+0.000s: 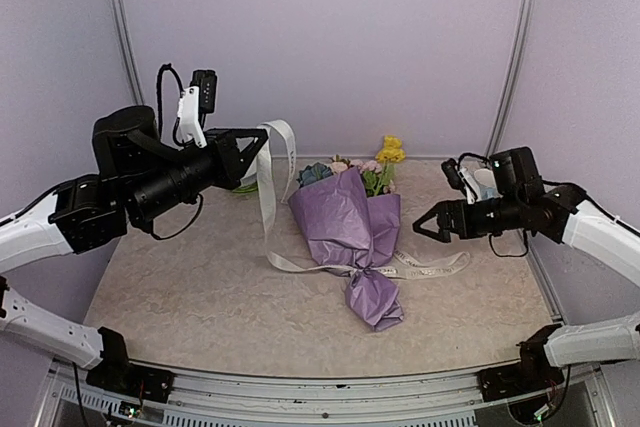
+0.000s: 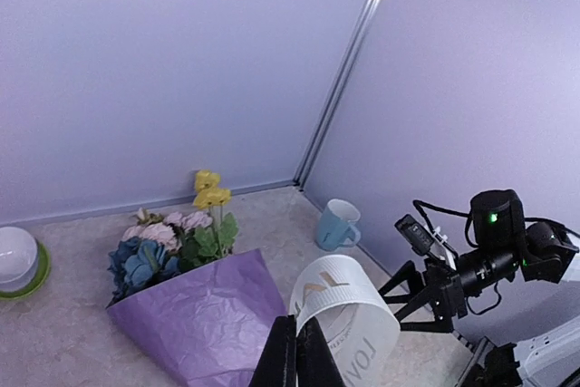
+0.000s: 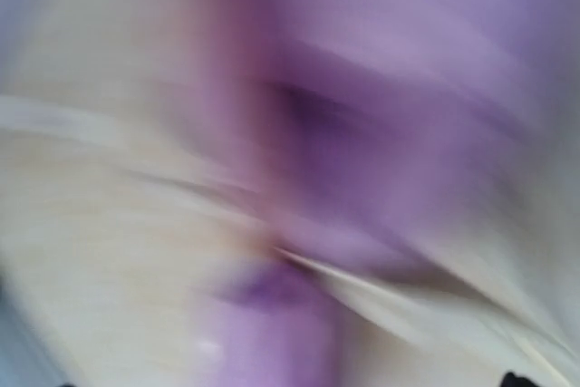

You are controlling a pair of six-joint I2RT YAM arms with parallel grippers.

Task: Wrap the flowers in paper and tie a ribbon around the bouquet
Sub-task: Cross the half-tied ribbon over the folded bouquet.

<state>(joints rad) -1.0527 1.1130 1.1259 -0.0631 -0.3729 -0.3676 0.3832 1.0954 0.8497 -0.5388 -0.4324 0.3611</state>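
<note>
Bouquet (image 1: 345,222) lies mid-way on the bench (image 1: 200,297), blooms toward the back wall. Ribbon (image 1: 268,182) crosses its narrow neck; one end is up off the bench, left hand (image 1: 263,143) clamped on it. Right hand (image 1: 420,227) is apart and empty, near the bouquet's right side.
</note>
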